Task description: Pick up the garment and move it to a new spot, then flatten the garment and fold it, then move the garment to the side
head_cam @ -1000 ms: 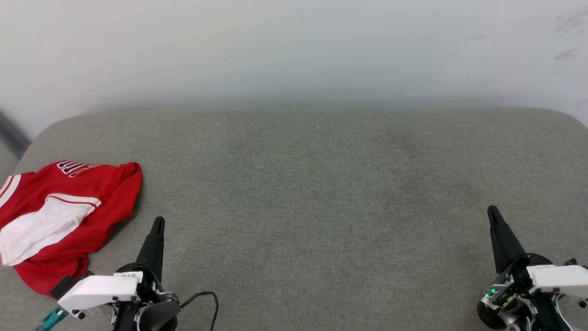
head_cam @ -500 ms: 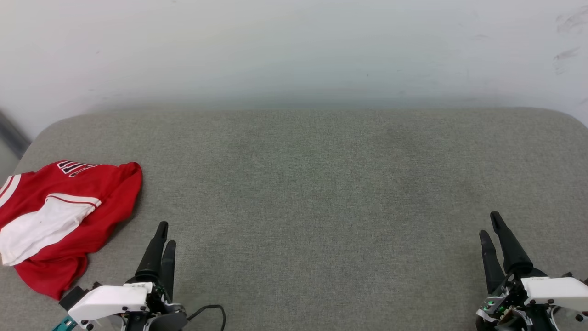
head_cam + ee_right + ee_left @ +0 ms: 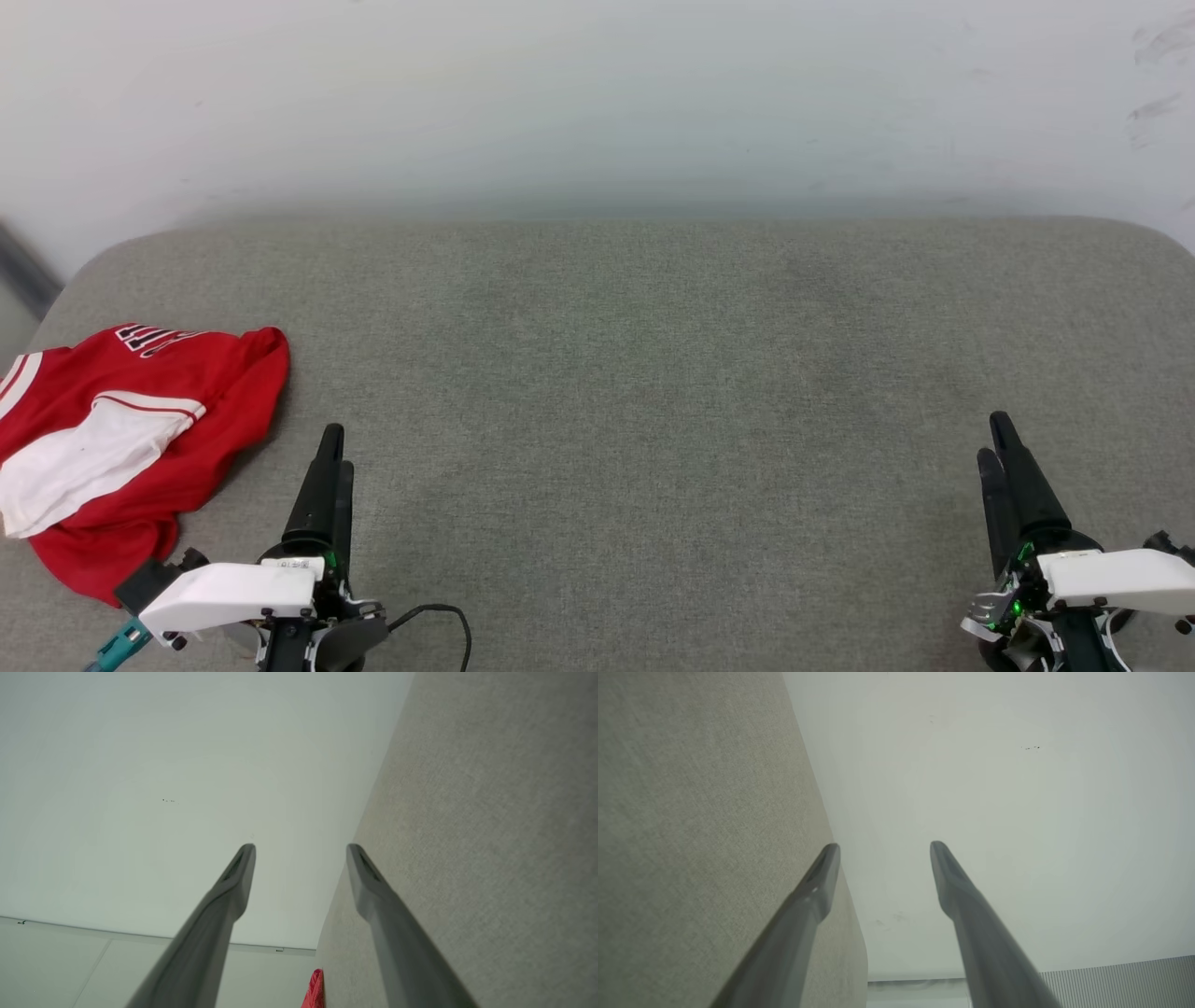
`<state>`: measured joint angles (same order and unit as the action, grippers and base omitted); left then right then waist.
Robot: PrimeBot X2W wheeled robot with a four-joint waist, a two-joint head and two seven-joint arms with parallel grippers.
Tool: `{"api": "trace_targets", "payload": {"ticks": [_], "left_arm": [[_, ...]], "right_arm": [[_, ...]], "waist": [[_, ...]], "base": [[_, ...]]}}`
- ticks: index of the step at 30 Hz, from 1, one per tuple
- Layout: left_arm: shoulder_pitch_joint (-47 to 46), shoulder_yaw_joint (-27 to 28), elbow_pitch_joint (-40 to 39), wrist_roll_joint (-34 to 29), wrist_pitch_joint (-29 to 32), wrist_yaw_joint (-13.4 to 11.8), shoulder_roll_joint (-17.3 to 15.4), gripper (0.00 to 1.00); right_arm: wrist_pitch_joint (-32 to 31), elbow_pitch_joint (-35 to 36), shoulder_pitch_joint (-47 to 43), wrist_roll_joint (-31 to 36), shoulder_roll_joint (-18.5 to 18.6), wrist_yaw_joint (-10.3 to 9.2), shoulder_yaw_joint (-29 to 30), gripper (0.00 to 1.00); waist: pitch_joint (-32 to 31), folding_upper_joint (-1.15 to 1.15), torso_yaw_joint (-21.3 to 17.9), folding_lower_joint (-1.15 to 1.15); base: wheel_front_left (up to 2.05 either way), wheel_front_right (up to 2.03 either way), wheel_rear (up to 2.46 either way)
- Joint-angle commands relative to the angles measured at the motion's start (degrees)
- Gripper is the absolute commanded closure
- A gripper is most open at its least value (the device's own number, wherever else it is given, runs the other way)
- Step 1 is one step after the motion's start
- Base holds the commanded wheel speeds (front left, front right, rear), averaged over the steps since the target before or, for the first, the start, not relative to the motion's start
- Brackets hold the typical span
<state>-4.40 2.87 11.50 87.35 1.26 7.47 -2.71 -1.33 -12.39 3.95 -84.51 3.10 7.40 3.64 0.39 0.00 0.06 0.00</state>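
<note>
The left gripper (image 3: 336,448) is near the crumpled red-and-white jersey T-shirt (image 3: 210,401), the right gripper (image 3: 991,437) well apart. Both have fingers apart; its long axis seems diagonal.

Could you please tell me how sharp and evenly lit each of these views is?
Head view: soft, even light, the garment crisp, faint shadow beside it. Left wrist view: the near fingers blurred, cushion weave sharper. Right wrist view: fingers blurred likewise, no glare.
</note>
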Motion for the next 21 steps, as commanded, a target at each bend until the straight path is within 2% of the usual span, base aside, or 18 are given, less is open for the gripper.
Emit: {"api": "trace_targets", "payload": {"ticks": [1,8,10,15,21], "left_arm": [[-1.6,-0.2,-1.4,-1.0,-0.4,0.0,-0.1,0.0],[-1.8,-1.9,-3.6,-10.7,-2.1,0.0,-0.1,0.0],[-1.8,-2.6,-4.3,-15.4,-2.7,0.0,-0.1,0.0],[-1.9,-3.9,-5.0,-23.2,-3.8,0.0,-0.1,0.0],[-2.0,-4.6,-4.9,-32.1,-5.0,0.0,-0.3,0.0]], "right_arm": [[0.5,1.4,1.0,1.3,0.4,0.1,-0.2,0.0],[2.2,3.6,1.0,11.8,0.4,0.1,0.0,0.0],[2.8,4.6,1.0,17.3,0.3,0.11,0.2,0.0],[3.9,6.0,0.8,26.2,0.1,0.11,0.3,0.0],[4.2,7.1,0.5,34.6,0.0,0.11,-0.3,0.0]], "waist": [[0.0,0.0,0.0,0.0],[0.1,0.0,0.1,0.0],[0.1,0.0,0.1,0.0],[0.2,0.0,0.0,0.0],[0.2,0.0,0.0,0.0]], "base": [[0.0,0.0,0.0],[0.0,0.0,0.0],[0.0,0.0,0.0],[0.0,0.0,0.0],[0.0,0.0,0.0]]}}
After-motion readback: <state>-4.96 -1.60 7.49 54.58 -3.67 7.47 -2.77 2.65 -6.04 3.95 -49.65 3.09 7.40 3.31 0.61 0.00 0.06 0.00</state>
